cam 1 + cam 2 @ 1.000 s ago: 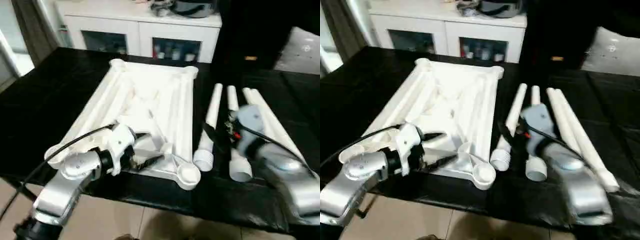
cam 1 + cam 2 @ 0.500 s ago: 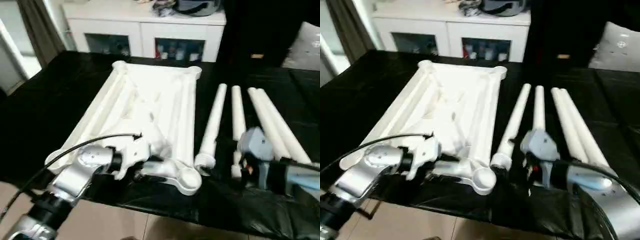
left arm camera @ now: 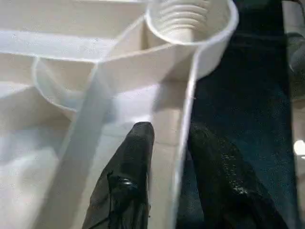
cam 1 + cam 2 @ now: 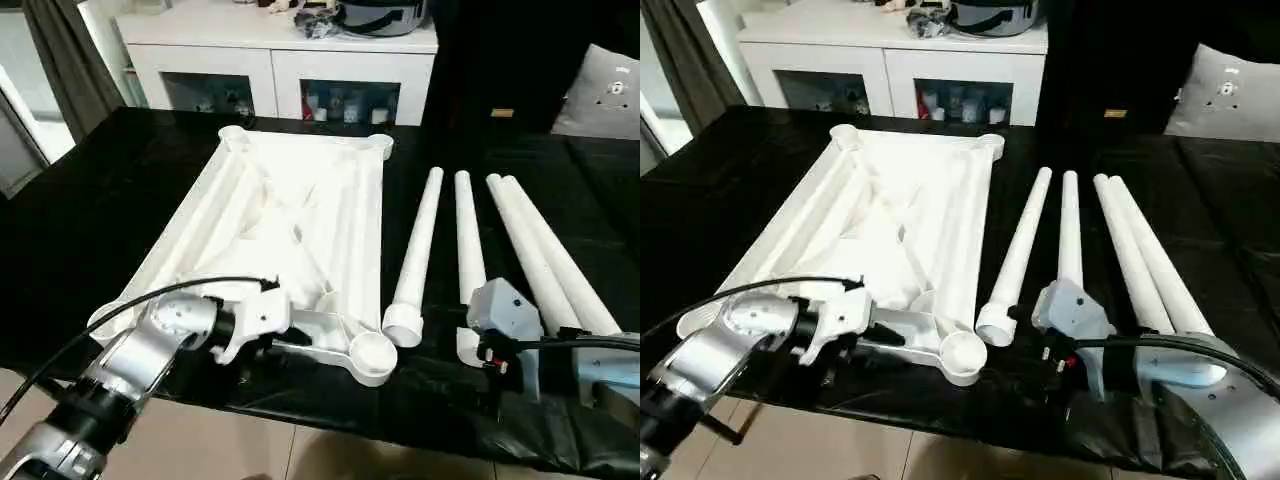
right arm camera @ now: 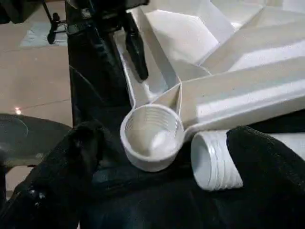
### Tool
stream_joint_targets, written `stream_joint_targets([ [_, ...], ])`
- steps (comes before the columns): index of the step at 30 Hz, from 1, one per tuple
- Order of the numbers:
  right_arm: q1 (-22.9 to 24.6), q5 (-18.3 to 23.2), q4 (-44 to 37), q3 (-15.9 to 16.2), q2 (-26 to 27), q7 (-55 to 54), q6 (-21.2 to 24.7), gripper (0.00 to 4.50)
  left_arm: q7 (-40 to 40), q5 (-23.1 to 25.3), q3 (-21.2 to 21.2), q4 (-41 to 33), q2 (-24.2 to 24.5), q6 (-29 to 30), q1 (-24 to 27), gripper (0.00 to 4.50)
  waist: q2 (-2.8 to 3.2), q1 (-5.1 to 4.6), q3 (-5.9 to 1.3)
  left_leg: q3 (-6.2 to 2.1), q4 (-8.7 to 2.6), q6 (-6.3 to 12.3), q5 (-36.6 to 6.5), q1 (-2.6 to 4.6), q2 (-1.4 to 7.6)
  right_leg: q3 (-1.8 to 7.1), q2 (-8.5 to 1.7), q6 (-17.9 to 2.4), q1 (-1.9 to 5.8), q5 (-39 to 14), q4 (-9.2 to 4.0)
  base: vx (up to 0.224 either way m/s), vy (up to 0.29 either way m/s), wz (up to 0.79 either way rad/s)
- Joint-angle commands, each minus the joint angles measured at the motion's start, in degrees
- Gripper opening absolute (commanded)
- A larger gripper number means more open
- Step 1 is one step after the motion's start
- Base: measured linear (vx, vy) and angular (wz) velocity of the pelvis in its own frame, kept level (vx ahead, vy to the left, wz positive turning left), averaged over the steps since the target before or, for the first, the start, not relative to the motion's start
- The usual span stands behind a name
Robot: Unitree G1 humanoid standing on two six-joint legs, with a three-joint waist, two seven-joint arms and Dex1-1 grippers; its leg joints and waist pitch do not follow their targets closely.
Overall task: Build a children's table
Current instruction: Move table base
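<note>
The table top (image 4: pixel 300 230) lies upside down on the black table (image 4: pixel 120 170), ribbed underside up, one short side at the near edge of the black surface. A round threaded socket (image 4: pixel 372 352) forms its near right corner. My left gripper (image 3: pixel 167 138) is at the near rim of the top, close to that socket: one black finger (image 3: pixel 131 162) rests inside the rim and the other outside it, the thin wall between them, so the jaws are narrow and straddle the edge; whether they press on it I cannot tell. Four legs (image 4: pixel 418 250) lie side by side on the black table to the right of the top, wide threaded ends toward me; the nearest leg's open end (image 5: pixel 212 160) lies just beside the corner socket. My right gripper (image 5: pixel 162 157) is spread wide and holds nothing, its fingers pointing toward the socket and that leg end. My right arm (image 4: pixel 560 360) lies low at the near right of the black table. A white cabinet (image 4: pixel 280 70) with dark glass doors stands beyond the far edge
</note>
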Motion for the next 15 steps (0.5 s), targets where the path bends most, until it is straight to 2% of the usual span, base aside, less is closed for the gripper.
stream_joint_targets([
  [1, -0.8, -0.3, -0.1, 0.6, -0.3, -0.2, 0.2, 4.5, 0.1, 1.0, 0.1, 1.0, 0.1, -0.4, -0.9, 1.15, -0.69, 0.31, -2.94, -2.29, -5.28, 1.12, -15.7, 0.43, 5.73, 2.59, -5.3, -14.3, 1.84, -15.7, -4.25, 0.0, 0.0, 0.0],
  [4, -2.0, -0.9, 1.1, 1.8, 0.2, -0.7, -0.1, 4.5, 1.2, 2.8, -0.1, 3.2, -0.2, -1.5, -1.5, 0.96, -0.75, 0.32, -2.83, -2.18, -5.28, 1.67, -15.2, 0.38, 5.73, 2.5, -5.25, -14.8, 1.88, -14.9, -4.26, 0.0, 0.0, 0.0],
  [6, -2.2, -0.7, 1.3, 2.0, 0.6, -0.8, -0.1, 4.5, 1.8, 3.1, 0.0, 3.9, -0.3, -1.9, -1.6, 0.84, -0.77, 0.33, -2.66, -2.19, -5.25, 1.26, -16.8, 0.46, 5.66, 2.51, -5.33, -14.4, 1.8, -18.3, -4.45, 0.0, 0.0, 0.0],
  [7, -2.3, -0.5, 1.4, 2.0, 1.0, -0.9, -0.1, 4.5, 2.0, 3.4, 0.0, 4.3, -0.2, -1.9, -1.7, 0.66, -0.68, 0.31, -2.53, -2.35, -5.36, 0.46, -18.6, 0.55, 5.72, 2.52, -5.4, -13.4, 1.67, -21.8, -4.64, 0.0, 0.0, 0.0],
  [10, -2.4, -0.2, 1.5, 2.0, 1.4, -1.1, 0.0, 4.5, 2.1, 3.7, -0.1, 4.8, 0.0, -2.1, -1.7, 0.59, -0.67, 0.25, -2.46, -2.48, -5.47, -0.34, -20.3, 0.72, 5.73, 2.55, -5.35, -12.2, 1.33, -24.4, -4.86, 0.0, 0.0, 0.0],
  [12, -2.5, 0.0, 1.6, 1.9, 1.7, -1.5, 0.1, 4.5, 2.8, 3.7, 0.5, 5.4, -0.1, -2.4, -1.8, 0.32, -0.6, 0.0, -2.49, -2.65, -5.64, -0.99, -21.1, 0.54, 5.7, 2.52, -5.31, -11.9, 1.43, -24.0, -4.76, 0.0, 0.0, 0.0],
  [15, -2.6, 0.4, 1.8, 1.9, 2.4, -2.2, -0.2, 4.5, 3.6, 3.7, 1.4, 6.2, -0.2, -1.9, -2.1, 0.24, -0.68, -0.23, -2.58, -2.63, -5.57, -0.89, -20.7, 0.48, 5.66, 2.62, -5.42, -12.2, 1.46, -22.9, -4.71, 0.0, 0.0, 0.0],
])
